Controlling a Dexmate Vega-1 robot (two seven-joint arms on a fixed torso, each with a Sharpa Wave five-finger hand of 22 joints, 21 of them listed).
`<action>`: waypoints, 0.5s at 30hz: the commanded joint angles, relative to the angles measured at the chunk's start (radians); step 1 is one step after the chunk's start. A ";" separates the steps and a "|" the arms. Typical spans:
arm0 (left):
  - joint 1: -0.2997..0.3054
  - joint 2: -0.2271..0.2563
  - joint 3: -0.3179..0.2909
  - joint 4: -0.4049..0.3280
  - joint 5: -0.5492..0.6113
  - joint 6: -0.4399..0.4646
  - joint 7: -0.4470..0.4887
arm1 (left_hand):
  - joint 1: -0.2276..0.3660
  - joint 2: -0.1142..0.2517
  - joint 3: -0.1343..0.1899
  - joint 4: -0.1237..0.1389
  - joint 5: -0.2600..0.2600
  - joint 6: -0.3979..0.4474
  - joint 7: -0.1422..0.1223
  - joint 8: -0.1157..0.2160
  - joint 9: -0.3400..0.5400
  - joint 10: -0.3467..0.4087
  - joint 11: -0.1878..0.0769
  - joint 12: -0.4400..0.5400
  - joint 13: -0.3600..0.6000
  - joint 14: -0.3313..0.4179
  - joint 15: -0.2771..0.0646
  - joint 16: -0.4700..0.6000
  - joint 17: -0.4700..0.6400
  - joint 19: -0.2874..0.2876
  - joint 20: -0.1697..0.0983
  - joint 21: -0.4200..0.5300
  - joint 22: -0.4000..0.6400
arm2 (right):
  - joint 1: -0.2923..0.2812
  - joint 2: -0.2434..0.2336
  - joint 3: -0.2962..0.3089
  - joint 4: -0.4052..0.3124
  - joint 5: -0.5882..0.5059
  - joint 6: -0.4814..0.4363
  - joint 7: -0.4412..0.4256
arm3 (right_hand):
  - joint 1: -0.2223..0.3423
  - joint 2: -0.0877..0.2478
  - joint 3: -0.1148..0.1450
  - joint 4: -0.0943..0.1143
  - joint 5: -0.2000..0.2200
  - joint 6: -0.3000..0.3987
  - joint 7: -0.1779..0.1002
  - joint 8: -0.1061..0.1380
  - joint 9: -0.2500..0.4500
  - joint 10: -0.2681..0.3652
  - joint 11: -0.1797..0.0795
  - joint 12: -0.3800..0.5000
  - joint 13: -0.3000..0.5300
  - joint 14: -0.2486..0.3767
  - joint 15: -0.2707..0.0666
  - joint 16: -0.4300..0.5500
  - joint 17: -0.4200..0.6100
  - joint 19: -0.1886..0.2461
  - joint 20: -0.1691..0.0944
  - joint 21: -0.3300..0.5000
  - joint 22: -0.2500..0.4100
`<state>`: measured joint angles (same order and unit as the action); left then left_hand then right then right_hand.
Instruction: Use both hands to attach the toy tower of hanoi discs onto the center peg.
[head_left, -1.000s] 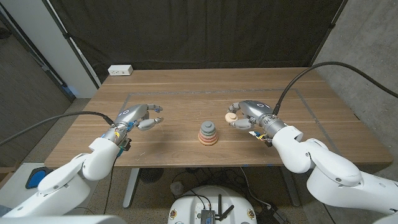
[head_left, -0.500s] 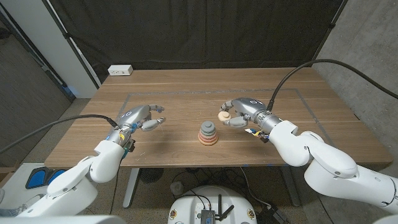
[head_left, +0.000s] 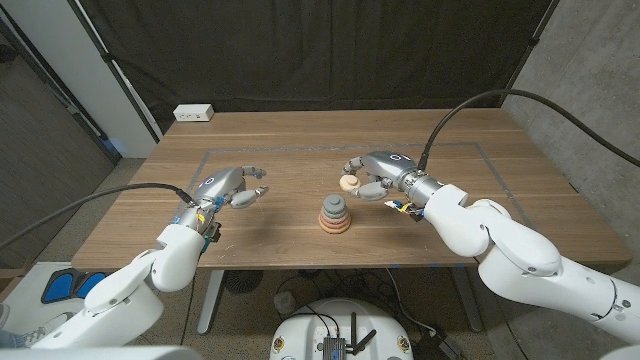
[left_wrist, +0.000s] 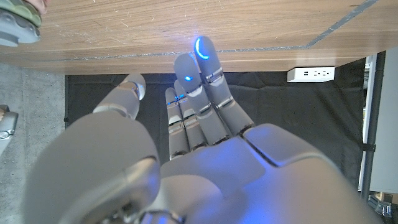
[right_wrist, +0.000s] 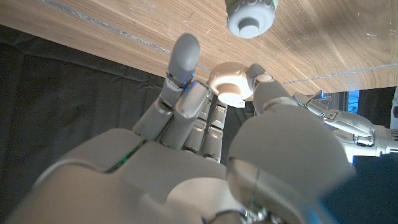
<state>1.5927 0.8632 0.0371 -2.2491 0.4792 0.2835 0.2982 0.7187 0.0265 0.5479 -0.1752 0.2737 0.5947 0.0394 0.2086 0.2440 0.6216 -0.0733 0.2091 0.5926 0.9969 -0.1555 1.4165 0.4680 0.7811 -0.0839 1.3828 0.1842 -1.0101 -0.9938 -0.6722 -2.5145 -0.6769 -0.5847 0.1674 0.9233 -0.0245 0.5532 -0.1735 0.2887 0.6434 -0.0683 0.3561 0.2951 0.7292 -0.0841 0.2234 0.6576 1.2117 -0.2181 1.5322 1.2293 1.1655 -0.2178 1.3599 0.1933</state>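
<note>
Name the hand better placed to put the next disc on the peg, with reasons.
Right. The right hand already pinches the cream disc just above and behind the disc stack; the left hand holds nothing and sits farther off.

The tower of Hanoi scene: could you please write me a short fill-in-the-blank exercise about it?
1. The small cream disc is held by the robot's ____ hand.
2. The left hand holds ____.
3. The stack of discs stands on the ____ table.
Missing words: right; nothing; wooden
</note>
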 joint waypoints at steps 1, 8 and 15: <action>0.006 0.025 0.000 -0.006 0.012 0.048 0.008 | 0.000 -0.006 0.006 0.003 0.004 0.002 -0.003 -0.002 0.004 0.003 -0.002 0.001 0.002 0.010 -0.063 0.006 0.002 0.004 -0.104 0.007 0.002 | 0.048 0.110 -0.034 0.069 -0.088 0.056 0.095 | 0.094 0.080 0.011 0.004 0.005 0.009 -0.003 0.000 0.004 0.043 -0.048 -0.001 0.004 -0.001 0.003 0.008 0.002 0.004 -0.006 0.006 0.001; 0.007 0.033 -0.001 -0.013 0.007 0.056 0.009 | -0.001 -0.006 0.007 0.003 0.004 0.002 -0.003 -0.003 0.004 0.002 0.000 0.000 0.001 0.010 -0.063 0.006 0.002 0.003 -0.105 0.007 0.002 | 0.064 0.145 -0.047 0.103 -0.109 0.066 0.149 | 0.094 0.080 0.011 0.005 0.005 0.008 -0.005 -0.001 0.004 0.037 -0.046 -0.004 0.006 -0.001 0.003 0.008 0.001 0.003 -0.006 0.006 0.001; 0.010 0.041 -0.004 -0.024 0.010 0.075 0.005 | -0.001 -0.006 0.008 0.003 0.004 -0.001 -0.004 -0.003 0.004 0.003 -0.004 0.001 0.002 0.007 -0.063 0.004 0.000 0.003 -0.104 0.007 0.002 | 0.066 0.163 -0.047 0.111 -0.125 0.060 0.191 | 0.093 0.080 0.011 0.006 0.004 0.001 -0.003 -0.006 0.003 0.033 -0.045 -0.006 0.008 -0.002 0.003 0.008 0.001 0.001 -0.006 0.005 0.001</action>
<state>1.5980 0.8894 0.0363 -2.2580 0.4841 0.3298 0.3032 0.7188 0.0265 0.5507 -0.1724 0.2737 0.5947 0.0394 0.2086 0.2440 0.6217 -0.0733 0.2092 0.5927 0.9969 -0.1555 1.4165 0.4681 0.7811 -0.0839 1.3828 0.1841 -0.9585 -0.8760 -0.7097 -2.4338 -0.7677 -0.5326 0.2890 0.9233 -0.0245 0.5532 -0.1735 0.2883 0.6434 -0.0683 0.3510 0.2950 0.7254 -0.0879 0.2194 0.6604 1.2117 -0.2181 1.5322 1.2293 1.1655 -0.2179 1.3599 0.1933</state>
